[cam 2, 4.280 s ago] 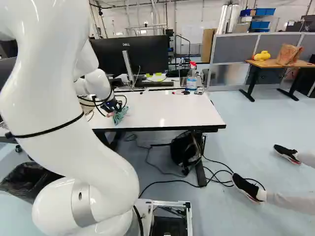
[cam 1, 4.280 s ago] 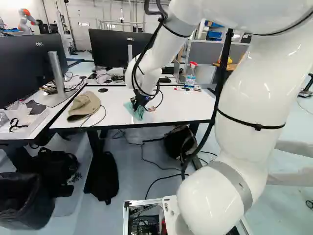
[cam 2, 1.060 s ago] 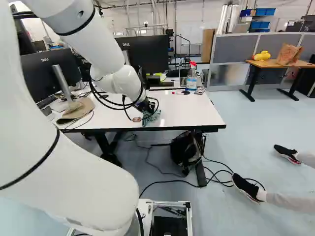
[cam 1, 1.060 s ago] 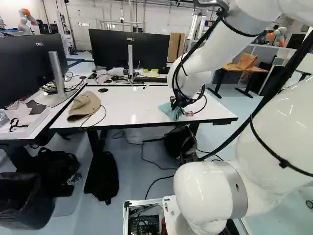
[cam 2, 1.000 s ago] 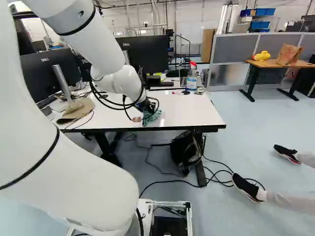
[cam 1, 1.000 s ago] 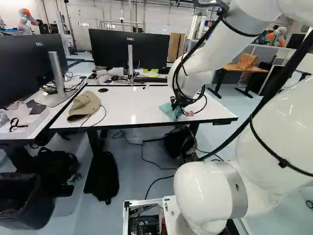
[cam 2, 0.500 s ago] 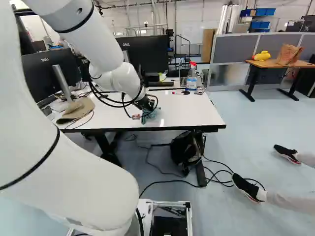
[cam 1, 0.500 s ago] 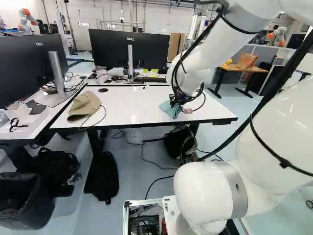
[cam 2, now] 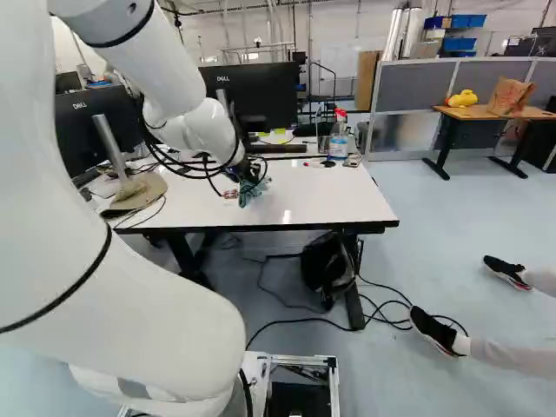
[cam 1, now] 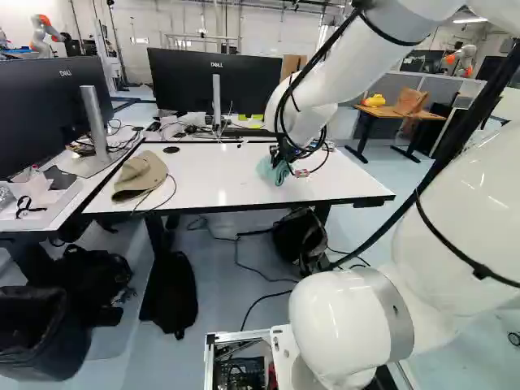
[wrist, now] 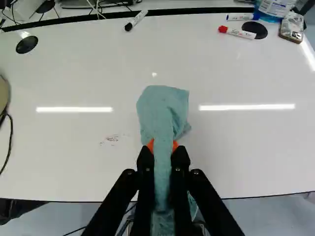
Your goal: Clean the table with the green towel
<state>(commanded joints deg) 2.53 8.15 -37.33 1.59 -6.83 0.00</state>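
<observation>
the arm (cam 1: 321, 89) has carried the towel (wrist: 160, 105) away from the hat (cam 1: 140, 175), then slightly back toward it, farther from the near table edge (cam 1: 244, 206).

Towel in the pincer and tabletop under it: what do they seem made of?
Towel: soft fabric, matte, perhaps microfibre or cotton; it drapes in folds and bunches in the pincer.
Tabletop: hard, smooth, glossy white, probably laminate or coated board; it mirrors lights as crisp streaks. Its core I can't tell.
</observation>
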